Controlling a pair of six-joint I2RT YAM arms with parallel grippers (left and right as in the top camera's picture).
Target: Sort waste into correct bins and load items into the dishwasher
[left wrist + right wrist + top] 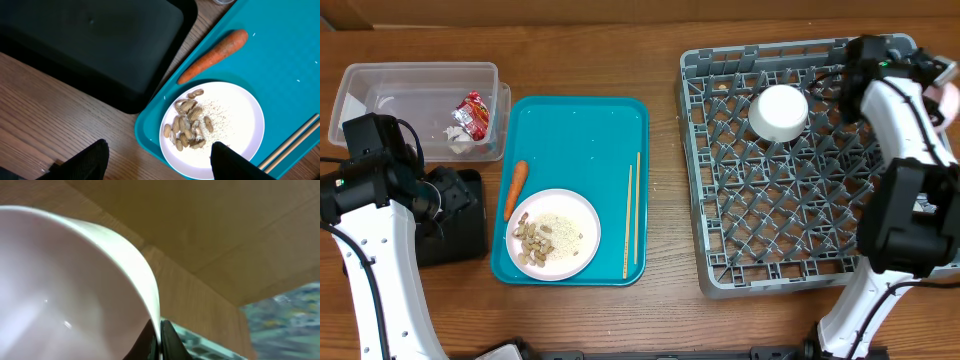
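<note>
Overhead view: far left, behind the left pincer (160, 162), stands the clear rectangular plastic tub (420, 85). It holds the red crinkled snack wrapper (473, 112) and the crumpled white tissue (458, 140). The pincer's dark fingers (92, 160) are spread apart and hold nothing. The shallow matte black rectangular tray (100, 45) lies beneath it.

Right of that pincer, on the wood-grain counter (660, 310), a flat teal plastic tray (580, 130) carries:
- the smooth tapered orange carrot (515, 188);
- a round white plate (245, 120) with grainy white rice (217, 117) and lumpy beige peanut shells (187, 125);
- the thin straight wooden chopsticks (628, 220).

Further right sits the square grey plastic lattice rack (790, 240), with a small round white cup (778, 112) upturned on its pegs, left of the right pincer (160, 337). That pincer is clamped on the thin rim of a glossy pale pink bowl (75, 290), by the rack's far right corner.
</note>
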